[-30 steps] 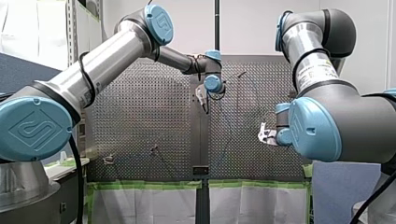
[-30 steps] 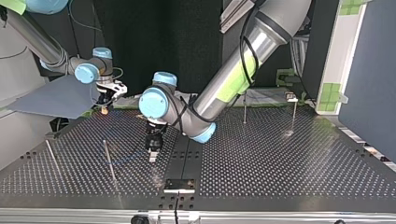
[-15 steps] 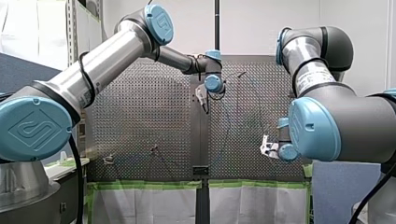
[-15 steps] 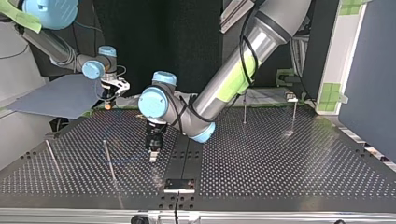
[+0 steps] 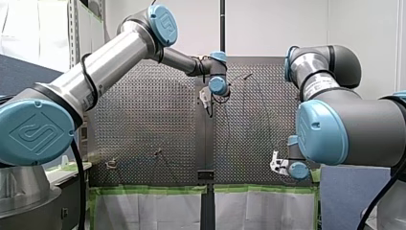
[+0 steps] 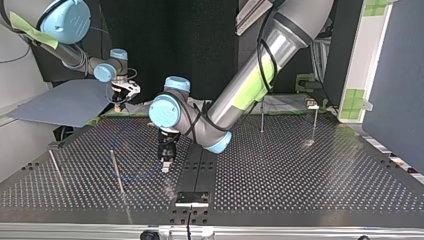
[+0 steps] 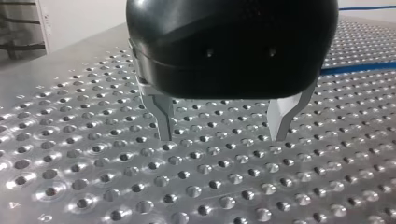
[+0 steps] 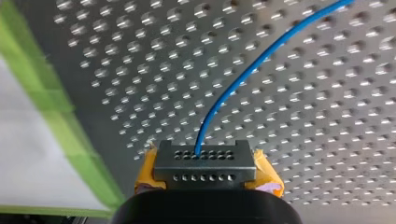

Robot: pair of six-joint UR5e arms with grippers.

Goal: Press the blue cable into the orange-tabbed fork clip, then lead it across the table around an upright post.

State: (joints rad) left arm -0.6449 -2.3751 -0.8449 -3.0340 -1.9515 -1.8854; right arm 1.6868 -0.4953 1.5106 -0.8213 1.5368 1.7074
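My right gripper [image 8: 204, 161] is shut on the blue cable [image 8: 243, 70], which runs out from between its orange-yellow pads across the perforated table. That gripper [image 6: 120, 100] hangs above the table's far edge at the top view's left, and low at the right in the front view [image 5: 276, 165]. My left gripper [image 7: 222, 135] stands open just above the table [image 7: 93, 154], with nothing between its metal fingers [image 7: 163, 121]; a stretch of blue cable [image 7: 364, 70] lies beyond it. It sits near the middle of the table [image 6: 165, 162]. I cannot make out the orange-tabbed clip.
Upright posts stand on the table: two at the top view's left [image 6: 117, 172] [image 6: 55, 167] and two at its far right [image 6: 261, 116] [image 6: 314, 122]. Green tape [image 8: 60, 116] lines the table's edge beside my right gripper. A black plate [image 6: 191, 197] sits at the near middle.
My right arm has carried its gripper and the cable toward the table's edge, lower in the front view, further back and rightward in the top view. My left arm has stayed put.
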